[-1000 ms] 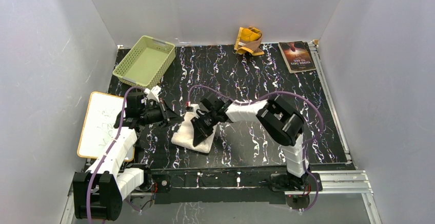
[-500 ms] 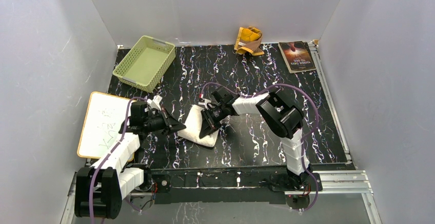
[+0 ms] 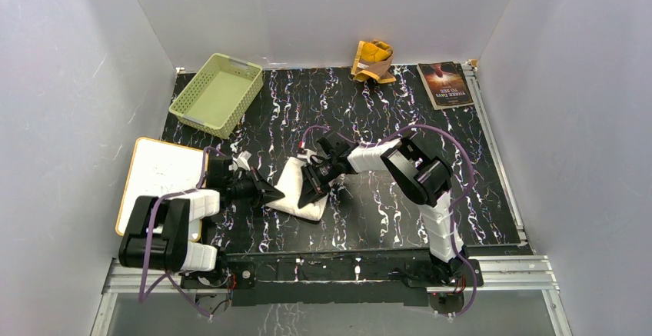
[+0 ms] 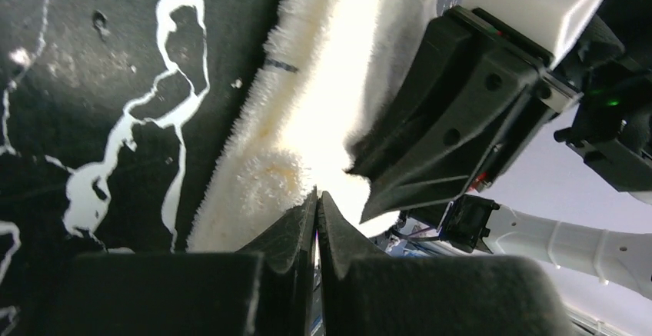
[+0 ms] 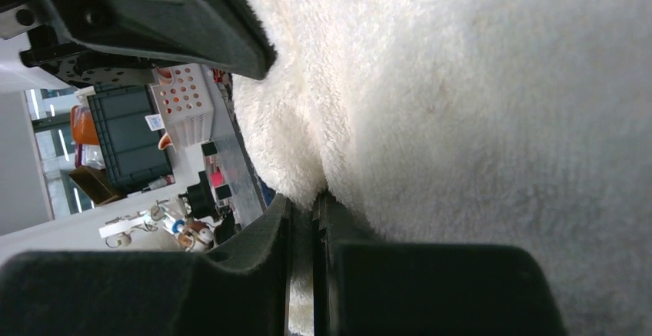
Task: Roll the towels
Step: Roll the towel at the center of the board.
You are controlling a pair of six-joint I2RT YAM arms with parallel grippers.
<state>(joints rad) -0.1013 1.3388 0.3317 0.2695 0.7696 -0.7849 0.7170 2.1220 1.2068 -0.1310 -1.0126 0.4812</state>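
Observation:
The cream-white towel (image 3: 294,190) lies folded on the dark marbled table, a little left of centre. My right gripper (image 3: 311,191) comes down on its right part and is shut on a fold of it; cream pile shows between the jaws in the right wrist view (image 5: 306,201). My left gripper (image 3: 272,192) is shut, its tips pressed against the towel's left edge (image 4: 317,195), with nothing between the jaws. The towel fills the right wrist view (image 5: 477,105) and is bright in the left wrist view (image 4: 323,105). The mustard-yellow towel (image 3: 373,61) lies crumpled at the back wall.
A green basket (image 3: 217,92) stands at the back left. A white board (image 3: 158,186) lies at the left edge beside the left arm. A dark-covered book (image 3: 445,84) lies at the back right. The right gripper's body (image 4: 454,113) is close to my left fingertips.
The left arm has swung down and right, bringing its shut tips to the towel's left edge. The right gripper shifted the towel slightly back and right a second ago and has since held still.

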